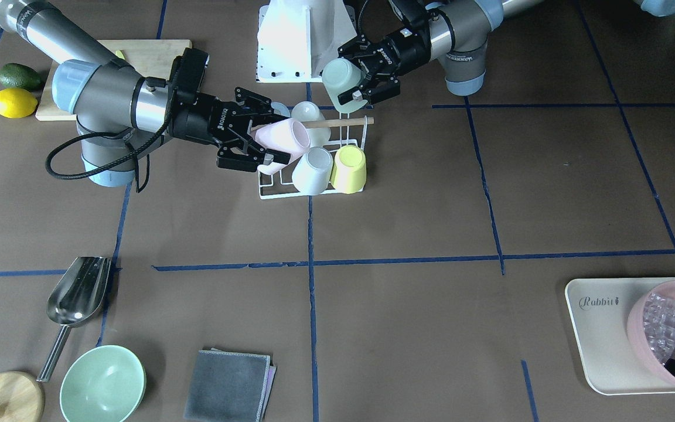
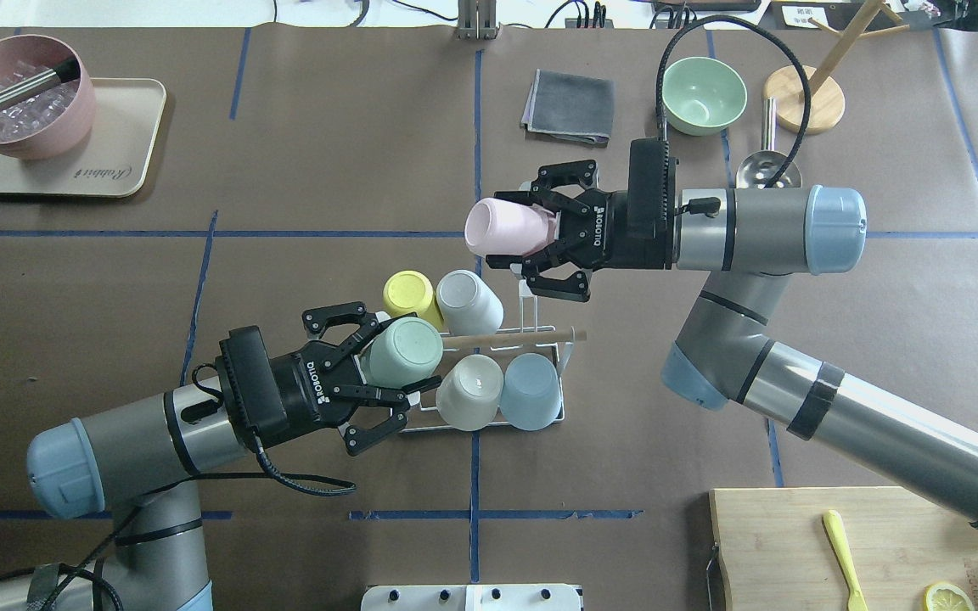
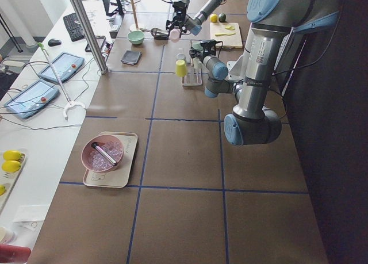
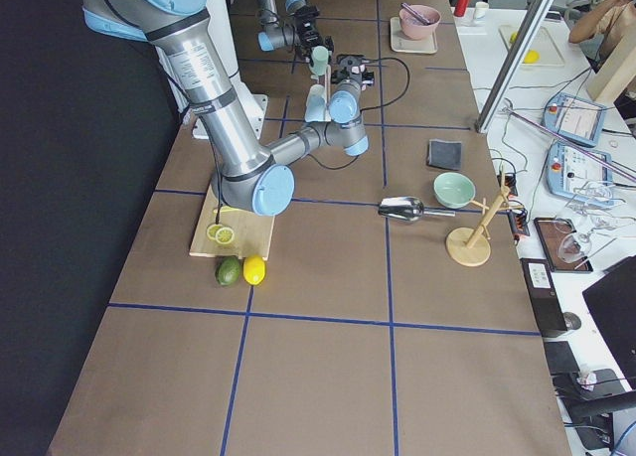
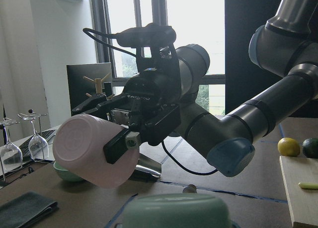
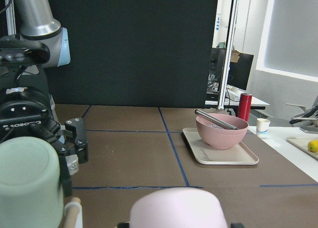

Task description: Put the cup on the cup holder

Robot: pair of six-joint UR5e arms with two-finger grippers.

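While the left gripper (image 2: pixel 397 365) clamps a green cup (image 2: pixel 408 346) and the right gripper (image 2: pixel 540 229) a pink cup (image 2: pixel 499 227), align mouths over free cup holder (image 2: pixel 523 338) prongs.

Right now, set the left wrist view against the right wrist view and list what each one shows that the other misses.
Only the left wrist view shows the right fingers clamped on the pink cup, with wine glasses at its left edge. Only the right wrist view shows the left fingers beside the mint cup, plus the pink bowl on its tray. Both show both cups, each camera catching its own cup cropped at the bottom edge.
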